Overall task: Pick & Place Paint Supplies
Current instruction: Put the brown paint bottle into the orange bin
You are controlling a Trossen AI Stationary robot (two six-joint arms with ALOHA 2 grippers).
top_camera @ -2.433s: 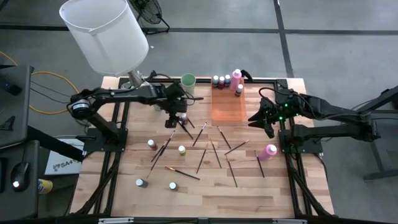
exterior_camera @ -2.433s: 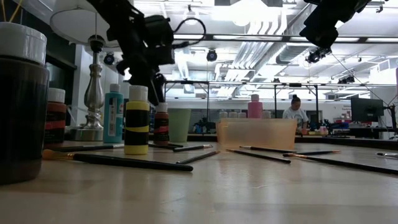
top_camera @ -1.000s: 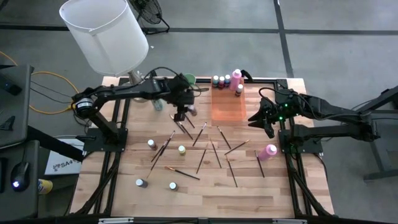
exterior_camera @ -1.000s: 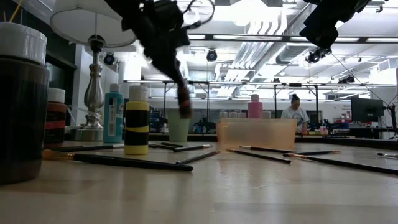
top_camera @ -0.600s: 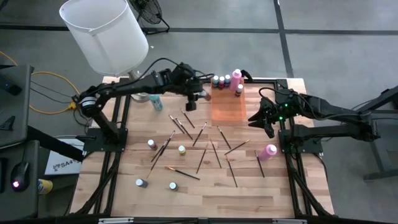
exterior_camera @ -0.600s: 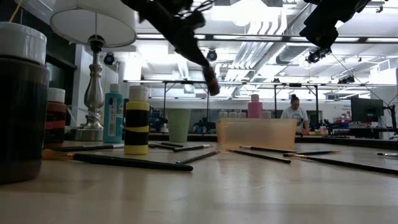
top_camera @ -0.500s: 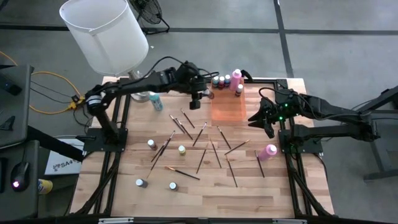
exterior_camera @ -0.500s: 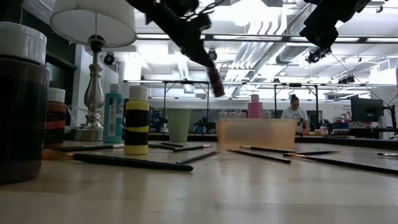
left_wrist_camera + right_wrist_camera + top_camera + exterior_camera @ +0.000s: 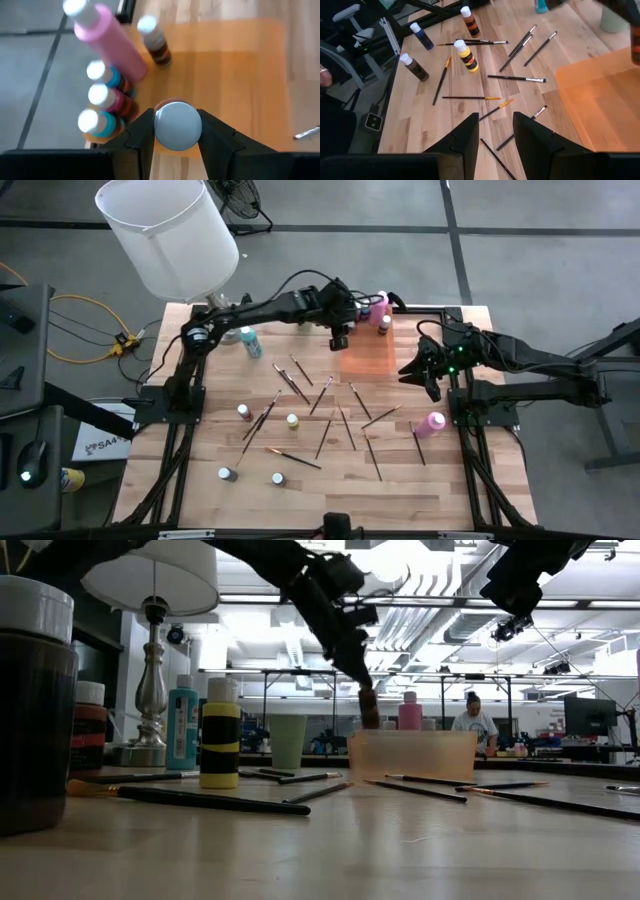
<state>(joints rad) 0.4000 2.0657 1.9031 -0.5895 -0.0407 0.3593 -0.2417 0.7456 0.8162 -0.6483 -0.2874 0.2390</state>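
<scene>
I am in the carrying step: my left gripper [image 9: 176,131] is clamped on a small paint bottle [image 9: 177,125], its pale cap pinched between my two fingers [image 9: 141,134], and I hold it in the air over the near edge of the orange bin [image 9: 366,351]. In the high view the bottle [image 9: 338,341] hangs at the bin's left rim, just beside the cluster of bottles already standing at its far corner: the tall pink bottle [image 9: 112,46], a brown one [image 9: 155,41] and three smaller ones [image 9: 103,95] side by side.

My left arm reaches long across the back of the table, stretched from the lampshade [image 9: 170,235] side toward the bin, wrist bent down so the bottle hangs tilted in the low view [image 9: 369,706].

Next, I judge, I need to settle on a free spot in the bin, lower the bottle upright without knocking its neighbours, then let go.

My right gripper [image 9: 496,131] waits above the table's right side near the bin, its fingers apart and holding nothing. Paintbrushes [image 9: 323,394] and several bottles, among them a yellow one [image 9: 292,420] and a pink one standing upright, are left on the boards
</scene>
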